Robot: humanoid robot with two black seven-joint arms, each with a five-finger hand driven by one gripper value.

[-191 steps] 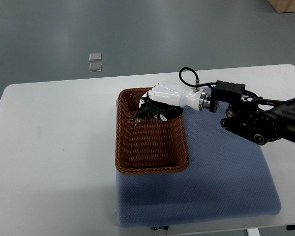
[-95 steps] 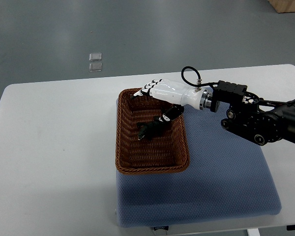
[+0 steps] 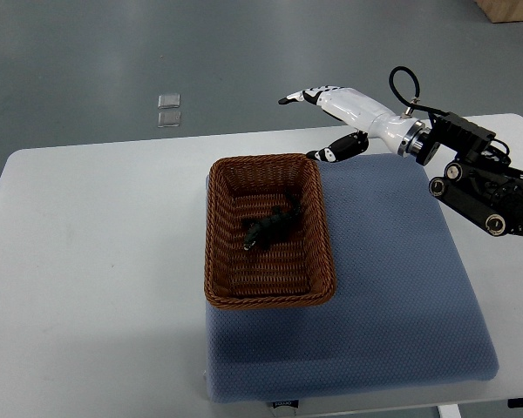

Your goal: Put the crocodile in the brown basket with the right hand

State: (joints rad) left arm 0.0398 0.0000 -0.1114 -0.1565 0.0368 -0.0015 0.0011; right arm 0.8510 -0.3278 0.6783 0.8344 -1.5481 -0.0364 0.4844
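A small dark crocodile toy (image 3: 270,230) lies inside the brown wicker basket (image 3: 220,261), near its middle. My right hand (image 3: 318,122), white with black fingertips, hovers above and behind the basket's far right corner. Its fingers are spread and hold nothing. The right arm reaches in from the right edge. The left arm is out of sight.
The basket stands on the left part of a blue-grey mat (image 3: 401,296) that covers the right half of the white table (image 3: 96,279). Two small clear squares (image 3: 168,109) lie on the grey floor beyond the table.
My right hand let go of the crocodile over the basket, opened, then lifted up and back to the right. The crocodile now rests in the basket.
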